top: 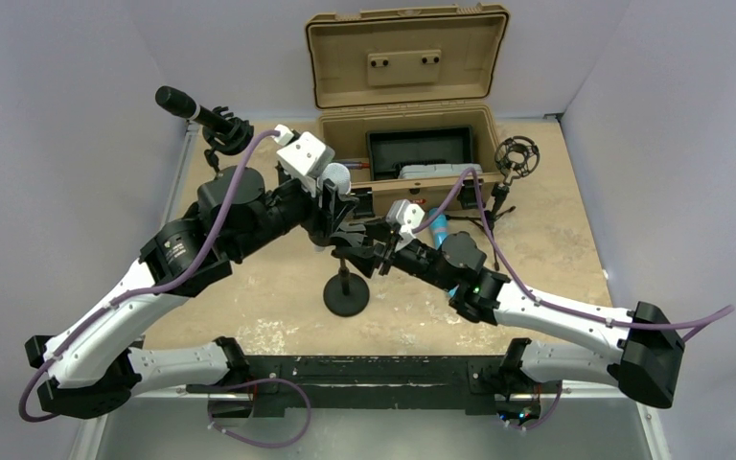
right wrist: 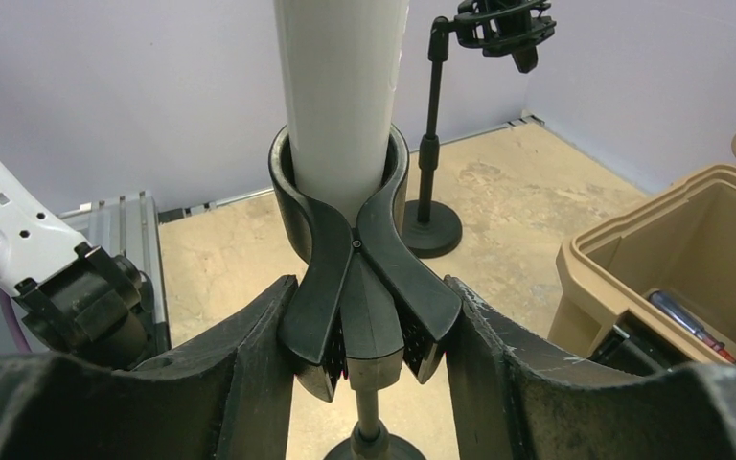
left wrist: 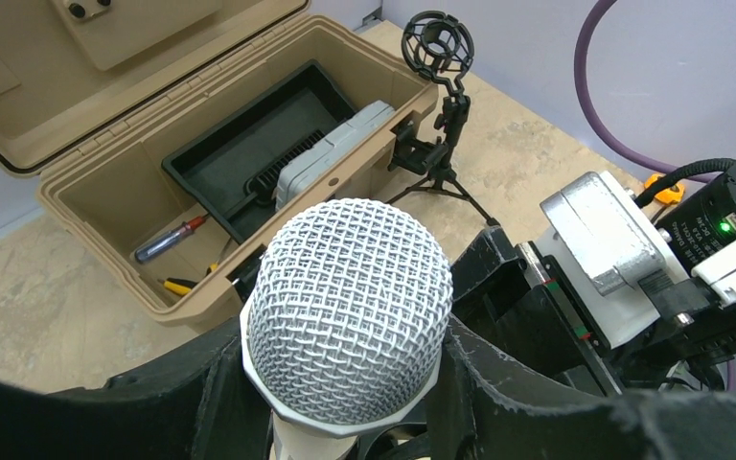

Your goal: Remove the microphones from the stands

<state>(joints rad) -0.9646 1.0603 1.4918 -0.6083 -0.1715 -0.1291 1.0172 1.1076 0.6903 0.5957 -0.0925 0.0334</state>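
Note:
The white microphone with a silver mesh head (left wrist: 350, 297) stands upright in the black spring clip (right wrist: 350, 249) of a short stand with a round black base (top: 346, 299). My left gripper (left wrist: 340, 422) is shut on the microphone just under its head, one finger (left wrist: 498, 383) on each side. It also shows in the top view (top: 331, 206). My right gripper (right wrist: 369, 335) is shut on the clip's two lower handles, with the white microphone body (right wrist: 340, 86) rising out of the clip's ring above. The right gripper sits over the stand's post in the top view (top: 359, 240).
An open tan case (top: 407, 96) with a black tray and tools stands at the back. A black microphone on a taller stand (top: 192, 107) is at the back left. A shock mount on a small tripod (top: 516, 158) stands right of the case. A blue item (top: 438, 227) lies by the right arm.

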